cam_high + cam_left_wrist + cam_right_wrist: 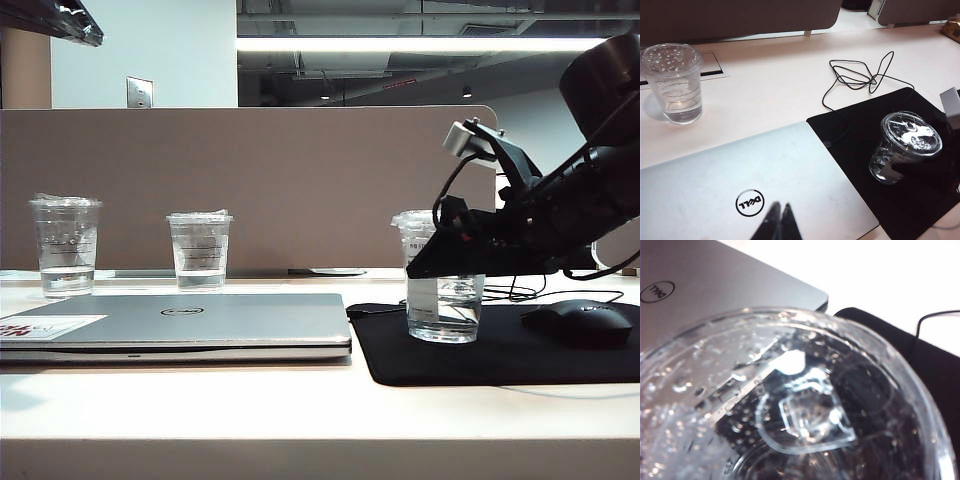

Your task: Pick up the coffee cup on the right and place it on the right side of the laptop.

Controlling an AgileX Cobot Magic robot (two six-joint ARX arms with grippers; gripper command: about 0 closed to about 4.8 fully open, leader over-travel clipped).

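Your right gripper, fingers spread wide, reaches the coffee cup standing unlifted on the mouse pad right of the laptop; your left gripper, fingers closed, hovers over the laptop.

The cup is standing on the black mouse pad, just right of the closed laptop lying on the white table. The right gripper is reaching in from the right and covering the cup's upper part; its jaws are not showing clearly. A black mouse is sitting further right. Two ridged cups are standing behind the laptop.
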